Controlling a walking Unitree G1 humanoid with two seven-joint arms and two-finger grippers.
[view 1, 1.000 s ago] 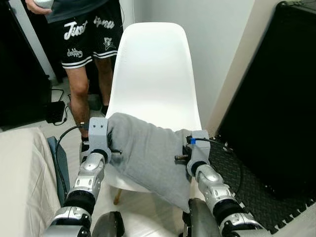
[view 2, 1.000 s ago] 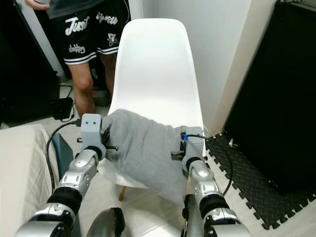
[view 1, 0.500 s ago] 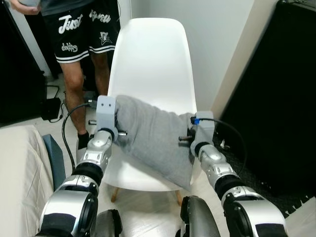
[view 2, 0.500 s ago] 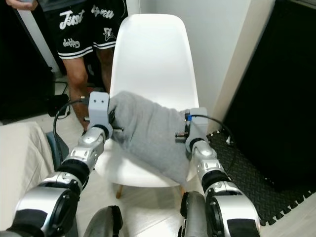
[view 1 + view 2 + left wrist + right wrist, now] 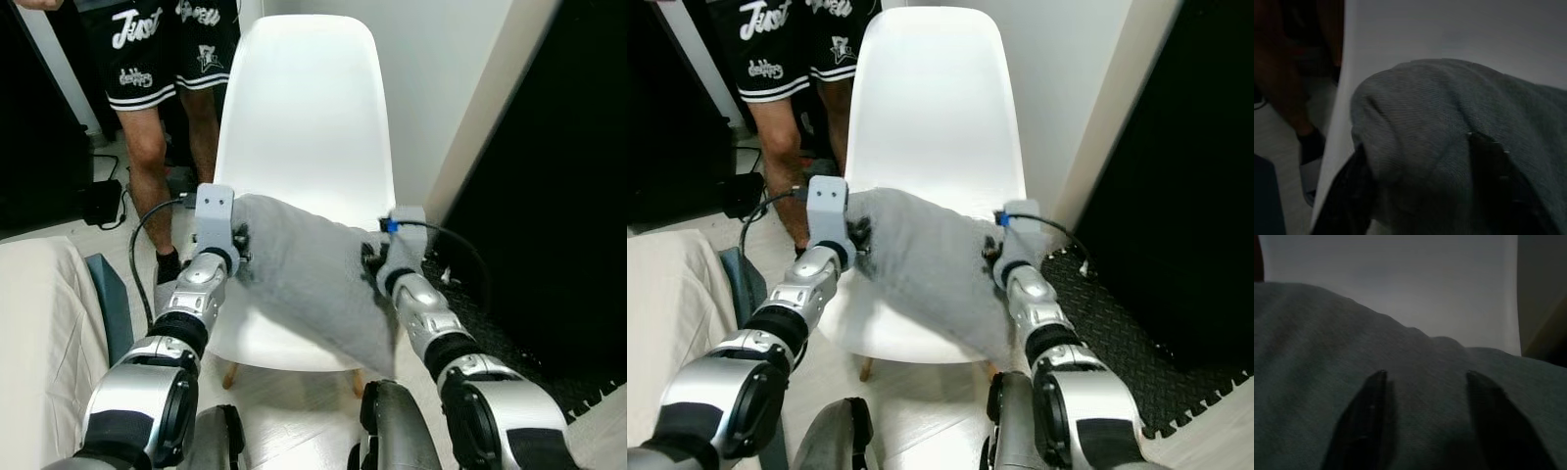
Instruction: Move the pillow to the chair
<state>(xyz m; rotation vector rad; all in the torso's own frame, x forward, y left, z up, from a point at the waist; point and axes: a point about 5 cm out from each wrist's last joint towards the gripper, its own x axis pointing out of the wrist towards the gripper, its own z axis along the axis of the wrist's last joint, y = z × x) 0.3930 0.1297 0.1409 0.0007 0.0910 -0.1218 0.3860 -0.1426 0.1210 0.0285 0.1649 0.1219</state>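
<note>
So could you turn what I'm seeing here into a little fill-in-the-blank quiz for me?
1. The robot's two grippers, left gripper and right gripper, press from either side on a grey ____.
2. The pillow is over the seat of a white ____.
3. Beside the chair, on the robot's left, stands a person in black ____.
4. The floor by the chair's right side is covered with a black ____.

Missing words: pillow; chair; shorts; mat
</note>
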